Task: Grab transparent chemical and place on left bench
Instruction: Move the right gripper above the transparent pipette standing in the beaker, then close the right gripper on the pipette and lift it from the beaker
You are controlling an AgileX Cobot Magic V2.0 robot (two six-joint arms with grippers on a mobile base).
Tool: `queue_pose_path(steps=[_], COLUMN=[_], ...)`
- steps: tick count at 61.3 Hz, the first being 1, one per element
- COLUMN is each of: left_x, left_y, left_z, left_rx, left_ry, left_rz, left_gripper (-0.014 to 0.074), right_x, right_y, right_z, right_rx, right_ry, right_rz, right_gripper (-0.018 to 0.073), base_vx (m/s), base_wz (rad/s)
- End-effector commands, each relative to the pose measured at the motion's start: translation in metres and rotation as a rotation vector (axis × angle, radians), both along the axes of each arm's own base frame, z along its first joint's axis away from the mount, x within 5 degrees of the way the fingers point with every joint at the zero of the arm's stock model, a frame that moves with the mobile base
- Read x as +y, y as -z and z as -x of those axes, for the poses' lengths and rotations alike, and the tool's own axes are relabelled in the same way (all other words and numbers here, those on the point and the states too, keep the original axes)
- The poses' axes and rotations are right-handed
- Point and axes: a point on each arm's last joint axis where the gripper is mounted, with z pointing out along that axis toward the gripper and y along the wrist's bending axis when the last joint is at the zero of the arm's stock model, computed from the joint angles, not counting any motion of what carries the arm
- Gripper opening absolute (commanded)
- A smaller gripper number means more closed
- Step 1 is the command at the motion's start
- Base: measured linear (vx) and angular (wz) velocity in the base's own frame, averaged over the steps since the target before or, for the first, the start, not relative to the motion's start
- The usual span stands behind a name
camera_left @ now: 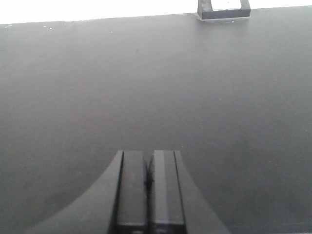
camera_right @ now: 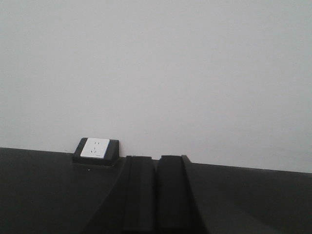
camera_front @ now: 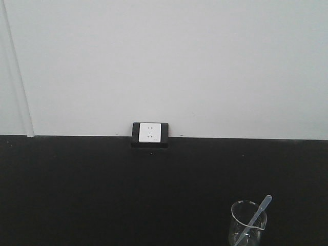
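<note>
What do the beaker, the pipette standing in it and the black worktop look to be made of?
The beaker looks like clear glass: see-through, with a bright rim highlight, though clear plastic cannot be ruled out. The pipette is probably pale translucent plastic, milky with a soft-looking bulb end. The worktop is black and matte with no sharp reflections; its material is unclear.

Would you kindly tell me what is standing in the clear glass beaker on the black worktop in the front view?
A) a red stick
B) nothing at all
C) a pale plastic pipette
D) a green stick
C: a pale translucent pipette leans inside the clear beaker, its upper end reaching out past the rim.
</note>
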Motion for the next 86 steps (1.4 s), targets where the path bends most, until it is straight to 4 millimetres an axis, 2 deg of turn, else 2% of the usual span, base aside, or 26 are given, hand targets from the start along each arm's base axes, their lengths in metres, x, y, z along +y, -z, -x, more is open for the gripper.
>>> queue_pose_path(steps=[1,8,15,26,34,41,58,64,73,81,86], left_x=[0.000,0.000,0.000,0.000,0.000,0.000,0.000,0.000,0.000,0.000,0.000], left_y=[-0.003,-0.003,-0.003,-0.003,-0.003,-0.003,-0.003,-0.003,-0.003,-0.003,-0.003], left_z=[0.001,0.001,0.001,0.001,0.001,0.001,0.001,0.001,0.001,0.001,0.001], left_rx=[-0.081,-0.081,-0.081,-0.081,-0.081,-0.081,-0.081,-0.081,-0.081,-0.081,-0.081], left_ry=[0.001,0.001,0.001,0.001,0.001,0.001,0.001,0.001,0.001,0.001,0.001], left_rz=[0.014,0.014,0.014,0.014,0.014,0.014,0.014,0.014,0.014,0.014,0.014], left_gripper=[-0.0003,-0.0003,-0.0003,-0.0003,-0.0003,-0.0003,-0.0003,-0.0003,-0.0003,-0.0003,-0.0003], right_x=[0.004,0.008,0.011,0.013,0.014,0.014,0.014,0.014,0.013,0.011,0.009], right_y=[-0.036,-0.048,-0.046,-0.036,-0.031,-0.031,-0.033,-0.035,-0.035,-0.031,-0.021], right_z=[-0.028,-0.058,-0.079,-0.097,-0.103,-0.103,-0.103,-0.103,-0.106,-0.125,-0.141], right_rx=[-0.072,-0.048,-0.002,0.021,0.048,0.049,0.026,0.012,-0.003,-0.064,-0.081], right_ry=[0.006,0.001,-0.001,-0.004,-0.005,-0.005,-0.004,-0.005,-0.006,0.024,0.050], right_rz=[0.033,0.029,0.033,0.037,0.040,0.043,0.037,0.027,-0.058,-0.209,-0.297], right_gripper=[-0.0008,-0.0008,-0.0004,0.0020,0.0090,0.0200,0.0644,0.0729,0.0726,0.0702,0.0676], base_vx=[0.00,0.00,0.00,0.00,0.00,0.00,0.00,0.00,0.00,0.00,0.00], base_wz=[0.00,0.00,0.00,0.00,0.00,0.00,0.00,0.00,0.00,0.00,0.00])
